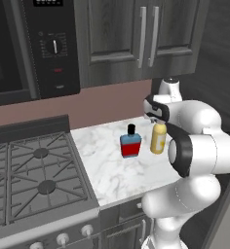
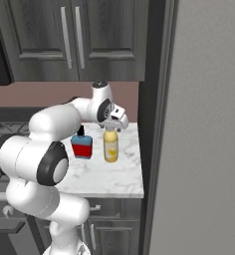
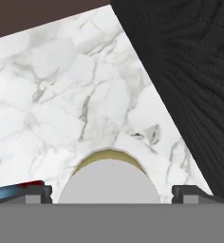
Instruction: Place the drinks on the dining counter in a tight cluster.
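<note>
Two of the drinks stand on a small marble worktop (image 1: 112, 172) beside the stove. One is a yellow bottle (image 1: 158, 139) (image 2: 110, 147) with a pale cap; the other, left of it, is a squat red-and-blue bottle (image 1: 130, 144) (image 2: 82, 147) with a black cap. My gripper (image 1: 158, 121) (image 2: 111, 127) hangs just over the yellow bottle's cap, pointing down. In the hand view the pale cap (image 3: 109, 180) sits between the two spread fingertips, so the gripper (image 3: 113, 192) is open and holds nothing. The red-and-blue bottle (image 3: 14, 192) peeks in at the lower left. The dining counter is out of view.
A gas stove (image 1: 34, 170) adjoins the worktop on the left, with a microwave (image 1: 34, 44) above it. Dark wall cabinets (image 2: 69, 40) hang overhead. A tall dark panel (image 2: 154, 99) (image 3: 190, 71) bounds the worktop on the right, close to the yellow bottle.
</note>
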Robot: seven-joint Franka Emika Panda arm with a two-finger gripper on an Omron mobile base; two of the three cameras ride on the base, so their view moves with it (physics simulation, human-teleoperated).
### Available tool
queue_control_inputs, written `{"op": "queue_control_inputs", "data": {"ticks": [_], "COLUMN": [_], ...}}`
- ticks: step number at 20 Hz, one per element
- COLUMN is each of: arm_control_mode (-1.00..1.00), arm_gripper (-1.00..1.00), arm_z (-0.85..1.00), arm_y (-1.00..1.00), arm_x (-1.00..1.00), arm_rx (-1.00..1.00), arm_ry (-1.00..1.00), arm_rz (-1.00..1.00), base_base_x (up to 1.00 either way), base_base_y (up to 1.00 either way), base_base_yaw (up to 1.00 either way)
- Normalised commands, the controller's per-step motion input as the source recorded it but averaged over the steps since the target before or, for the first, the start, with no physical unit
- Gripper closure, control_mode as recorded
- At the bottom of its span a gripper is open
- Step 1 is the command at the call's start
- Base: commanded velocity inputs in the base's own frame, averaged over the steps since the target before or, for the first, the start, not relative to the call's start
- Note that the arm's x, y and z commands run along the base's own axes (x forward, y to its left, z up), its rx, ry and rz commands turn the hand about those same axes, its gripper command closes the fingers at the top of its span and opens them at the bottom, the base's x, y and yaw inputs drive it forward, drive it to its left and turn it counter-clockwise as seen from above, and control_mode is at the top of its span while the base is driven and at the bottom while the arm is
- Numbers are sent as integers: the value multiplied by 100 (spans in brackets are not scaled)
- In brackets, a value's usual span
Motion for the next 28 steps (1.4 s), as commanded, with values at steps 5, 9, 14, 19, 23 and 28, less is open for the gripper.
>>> {"op": "queue_control_inputs", "data": {"ticks": [5,9,14,19,23,28], "arm_control_mode": [-100,-100,-100,-100,-100,-100], "arm_gripper": [100,100,100,100,100,100], "arm_z": [-6,-6,-9,7,25,39], "arm_y": [-1,3,5,6,1,0], "arm_x": [0,0,-10,-38,-57,-52], "arm_rx": [0,0,0,1,6,7], "arm_ry": [0,0,0,-2,-1,0], "arm_rz": [0,0,0,1,3,0], "base_base_x": [0,0,0,0,0,0], "base_base_y": [0,0,0,0,0,0], "base_base_yaw": [0,0,0,0,0,0]}}
